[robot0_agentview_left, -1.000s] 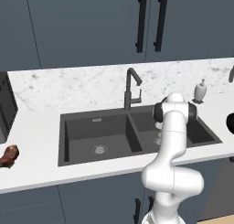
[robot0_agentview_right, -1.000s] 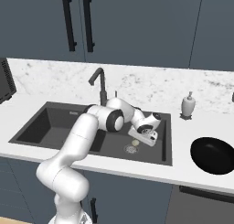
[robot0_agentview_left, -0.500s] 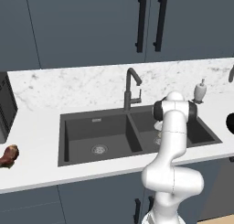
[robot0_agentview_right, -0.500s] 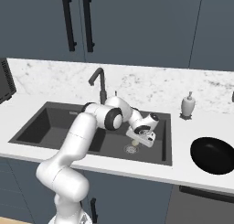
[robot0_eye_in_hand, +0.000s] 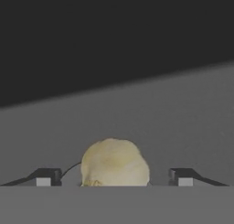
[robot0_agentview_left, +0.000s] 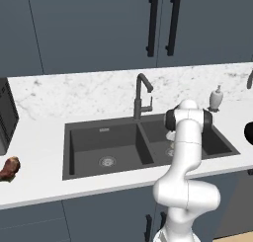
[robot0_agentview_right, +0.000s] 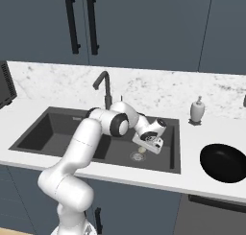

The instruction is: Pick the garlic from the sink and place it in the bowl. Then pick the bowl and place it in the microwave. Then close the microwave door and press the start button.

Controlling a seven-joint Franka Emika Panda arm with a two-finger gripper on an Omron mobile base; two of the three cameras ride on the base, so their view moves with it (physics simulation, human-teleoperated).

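gripper (robot0_eye_in_hand: 114, 177) jaws wide, straddling garlic (robot0_eye_in_hand: 114, 162), not closed on it | low in right basin of sink (robot0_agentview_right: 57, 116) | bowl (robot0_agentview_right: 225, 163) on counter (robot0_agentview_right: 211, 133)

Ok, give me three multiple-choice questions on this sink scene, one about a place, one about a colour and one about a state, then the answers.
1. Where does the garlic lie?
A. in the bowl
B. in the sink's right basin
C. on the counter

2. What colour is the bowl?
A. white
B. red
C. black

3. How does the tool stand?
A. open, with the garlic between its fingers
B. shut on the garlic
C. shut on the faucet

Answers:
1. B: the right base view shows the tool low in the right basin of the sink, over the garlic.
2. C: it is glossy black on the counter.
3. A: the fingers stand clear on either side of it.
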